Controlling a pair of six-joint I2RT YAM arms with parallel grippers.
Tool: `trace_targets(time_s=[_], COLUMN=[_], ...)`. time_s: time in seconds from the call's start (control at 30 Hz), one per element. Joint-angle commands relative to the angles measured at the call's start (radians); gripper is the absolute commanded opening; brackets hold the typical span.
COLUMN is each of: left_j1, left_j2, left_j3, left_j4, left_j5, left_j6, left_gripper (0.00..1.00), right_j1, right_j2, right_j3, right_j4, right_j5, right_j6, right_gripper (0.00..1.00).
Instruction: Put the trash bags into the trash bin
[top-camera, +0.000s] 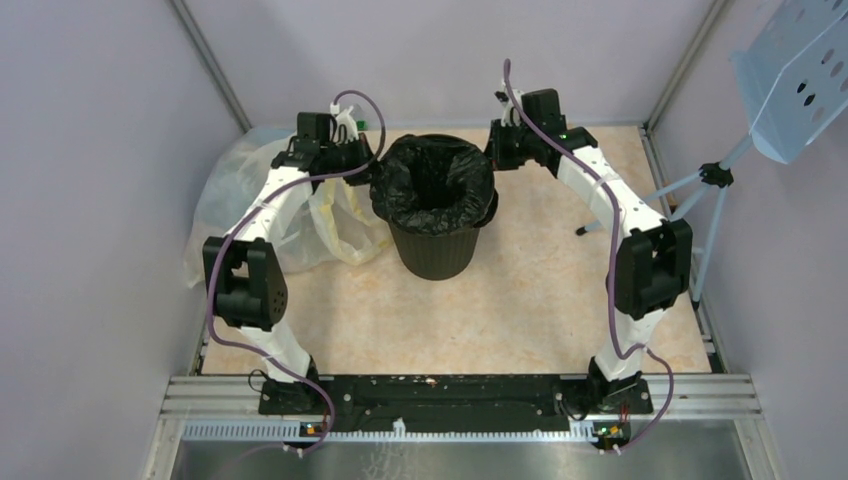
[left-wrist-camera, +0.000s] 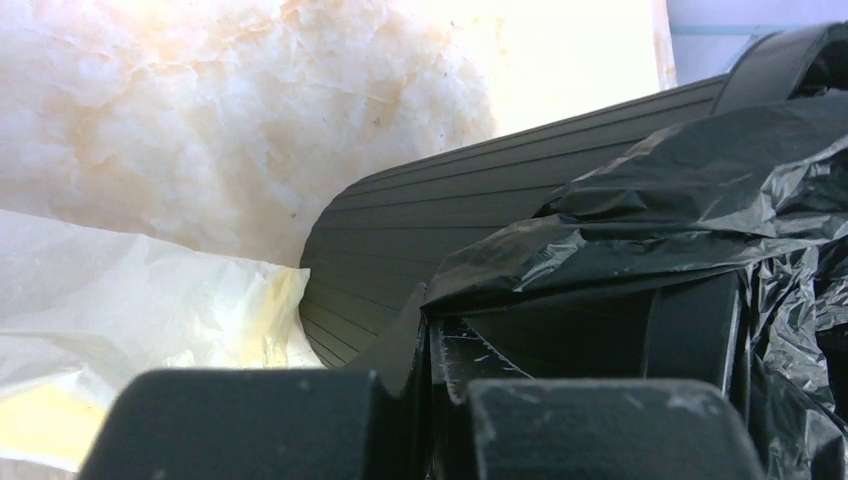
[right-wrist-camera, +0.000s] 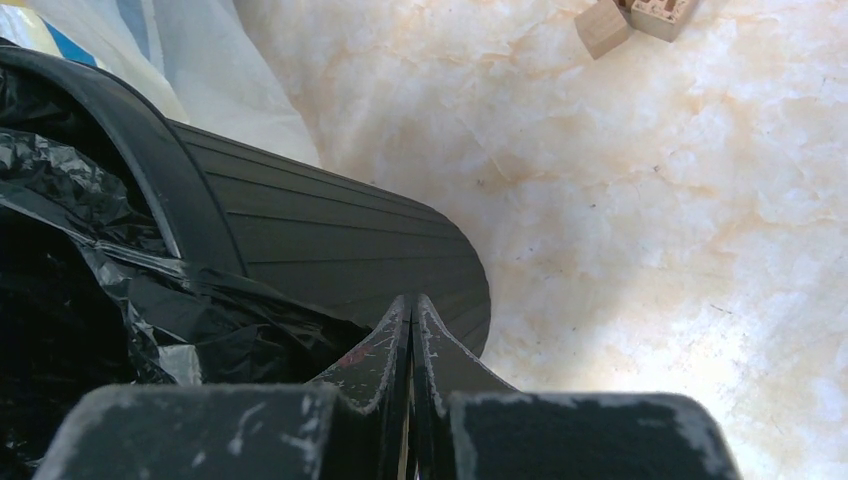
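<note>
The trash bin (top-camera: 435, 250), round, black and ribbed, stands upright at the back middle of the table. The glossy black trash bag (top-camera: 435, 185) sits inside it, its edge folded out over the rim. My left gripper (top-camera: 374, 158) is at the bin's left rim. In the left wrist view this gripper (left-wrist-camera: 432, 300) is shut, and a fold of the bag (left-wrist-camera: 700, 200) runs from its tips across the bin's wall (left-wrist-camera: 450, 210). My right gripper (top-camera: 497, 150) is at the right rim. Its wrist view shows this gripper (right-wrist-camera: 412, 300) shut against the bin's side (right-wrist-camera: 330, 230), with the bag (right-wrist-camera: 60, 300) beside it.
A big translucent pale-yellow bag (top-camera: 240, 190) lies against the bin's left side, under my left arm. A tripod (top-camera: 700, 190) with a pale blue perforated panel (top-camera: 800, 70) stands at the right edge. Small wooden blocks (right-wrist-camera: 605, 25) lie on the marbled tabletop (top-camera: 540, 300).
</note>
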Motion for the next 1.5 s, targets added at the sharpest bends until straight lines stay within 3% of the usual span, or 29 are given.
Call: trace_targets(time_s=[0.0, 0.23, 0.37, 0.53, 0.63, 0.7, 0.87, 0.93, 1.07, 1.47], left_j1=[0.023, 0.025, 0.026, 0.038, 0.04, 0.04, 0.04, 0.04, 0.04, 0.042], left_j2=[-0.033, -0.053, -0.134, -0.213, -0.225, -0.225, -0.22, -0.208, -0.192, -0.212], left_j3=[0.018, 0.0, -0.003, -0.049, -0.053, -0.051, -0.041, -0.025, 0.006, 0.006], left_j4=[0.043, 0.031, 0.051, 0.128, 0.135, 0.131, 0.121, 0.107, 0.079, 0.074], left_j5=[-0.003, -0.017, -0.11, -0.145, -0.14, -0.127, -0.118, -0.115, -0.115, -0.125], left_j6=[-0.03, -0.024, -0.025, -0.059, -0.061, -0.061, -0.066, -0.064, -0.058, -0.056], left_gripper=[0.0, 0.0, 0.0, 0.0, 0.0, 0.0, 0.0, 0.0, 0.0, 0.0], right_j1=[0.013, 0.013, 0.008, -0.001, -0.001, 0.006, 0.053, 0.084, 0.151, 0.176], right_j2=[-0.069, -0.123, -0.134, -0.123, -0.114, -0.114, -0.086, -0.08, -0.068, 0.101], right_j3=[0.046, 0.118, 0.126, 0.135, 0.159, 0.169, 0.221, 0.218, 0.221, 0.438], right_j4=[-0.004, -0.026, -0.013, 0.04, 0.061, 0.074, 0.078, 0.078, 0.088, -0.102], right_j5=[0.032, 0.116, 0.16, 0.095, -0.031, -0.08, -0.134, -0.191, -0.135, -0.122], right_j6=[0.004, -0.024, -0.027, -0.035, -0.107, -0.177, -0.351, -0.482, -0.659, -0.824], right_gripper=[0.0, 0.0, 0.0, 0.01, 0.29, 0.36, 0.43, 0.43, 0.46, 0.44])
